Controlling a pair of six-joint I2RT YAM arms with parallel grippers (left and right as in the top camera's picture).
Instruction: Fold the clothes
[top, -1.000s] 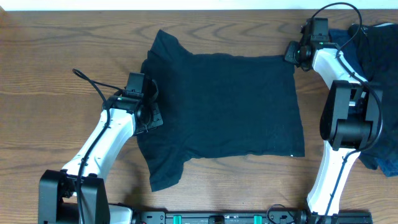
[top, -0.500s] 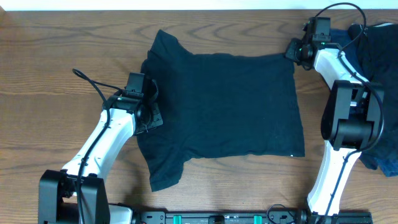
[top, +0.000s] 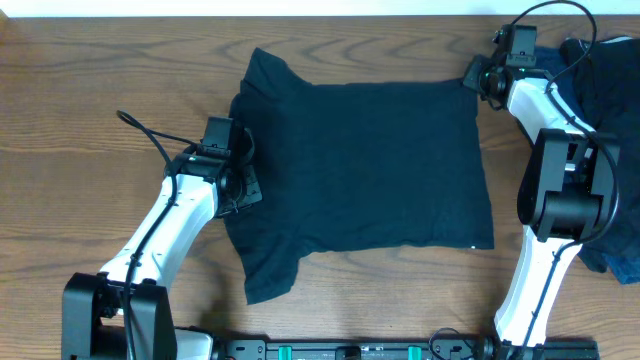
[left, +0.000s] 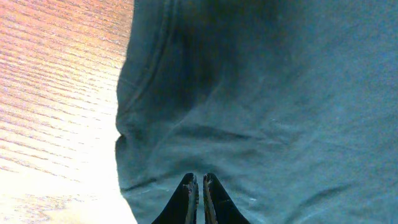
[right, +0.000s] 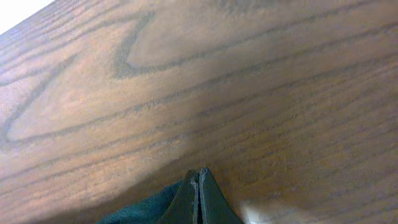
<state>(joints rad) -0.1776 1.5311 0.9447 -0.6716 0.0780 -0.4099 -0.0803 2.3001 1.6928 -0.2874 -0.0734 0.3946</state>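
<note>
A very dark navy T-shirt (top: 365, 165) lies spread flat on the wooden table, with its sleeves at the left and a small white mark (top: 471, 249) at its near right corner. My left gripper (top: 243, 188) hovers above the shirt's left edge between the sleeves. In the left wrist view its fingers (left: 198, 182) are shut above the fabric (left: 261, 93). My right gripper (top: 480, 78) is at the shirt's far right corner. In the right wrist view its fingers (right: 198, 177) are shut, with a bit of fabric (right: 146, 208) beside the tips.
A pile of dark navy and black garments (top: 610, 60) lies at the table's right edge, reaching down to the near right (top: 622, 262). Bare wood (top: 90, 90) lies left of the shirt. The table's far edge is just beyond the right gripper.
My right gripper has moved slightly up and right, drawing the shirt's far right corner and right edge with it. The left arm has not moved.
</note>
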